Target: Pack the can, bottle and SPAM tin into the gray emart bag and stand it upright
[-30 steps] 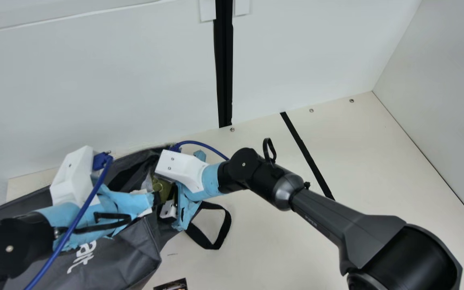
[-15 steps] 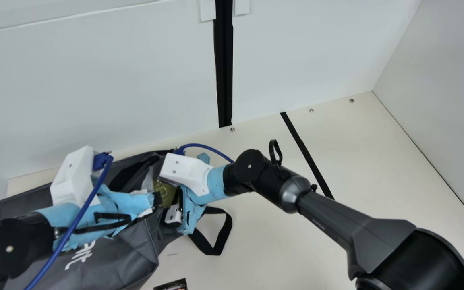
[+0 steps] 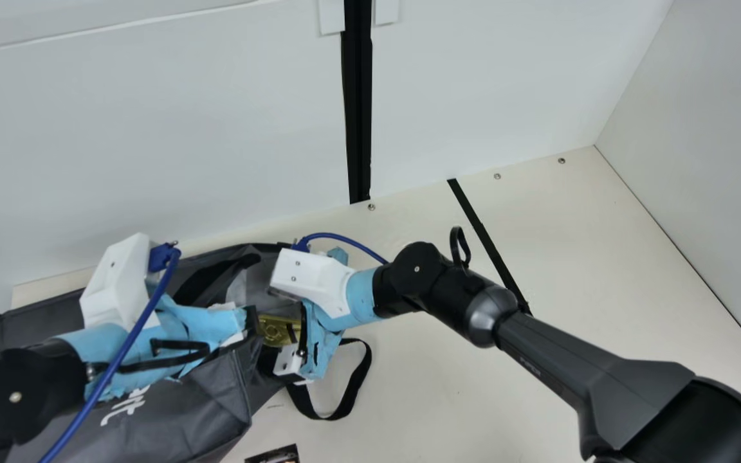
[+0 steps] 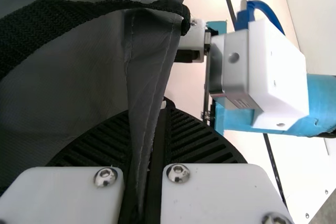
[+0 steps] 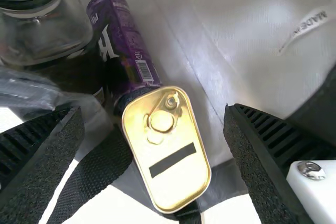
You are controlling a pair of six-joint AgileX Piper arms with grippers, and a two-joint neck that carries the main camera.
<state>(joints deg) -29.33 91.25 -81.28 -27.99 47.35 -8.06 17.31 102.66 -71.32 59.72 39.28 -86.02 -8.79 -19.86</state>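
Observation:
My left gripper (image 3: 251, 319) holds the rim of the gray emart bag (image 3: 171, 427), which lies on its side; in the left wrist view the gripper (image 4: 147, 145) is shut on the fabric fold (image 4: 149, 87). At the bag's mouth is my right gripper (image 3: 289, 360). The gold-lidded SPAM tin (image 3: 275, 330) is beside it. In the right wrist view my right gripper (image 5: 154, 121) is open, its fingers standing apart from the tin (image 5: 168, 153) between them. Deeper inside the bag lie the purple can (image 5: 122, 40) and the dark glass bottle (image 5: 44, 40).
A black strap loop (image 3: 361, 379) spreads on the table (image 3: 460, 386) right of the bag. A small dark printed item (image 3: 275, 455) lies at the front edge. Behind the bag rises the white wall (image 3: 152, 141).
My right gripper has moved right and slightly toward the front, out from the bag's mouth. More of the tin's lid shows, and the strap loop and bag have shifted a little. The left arm kept still.

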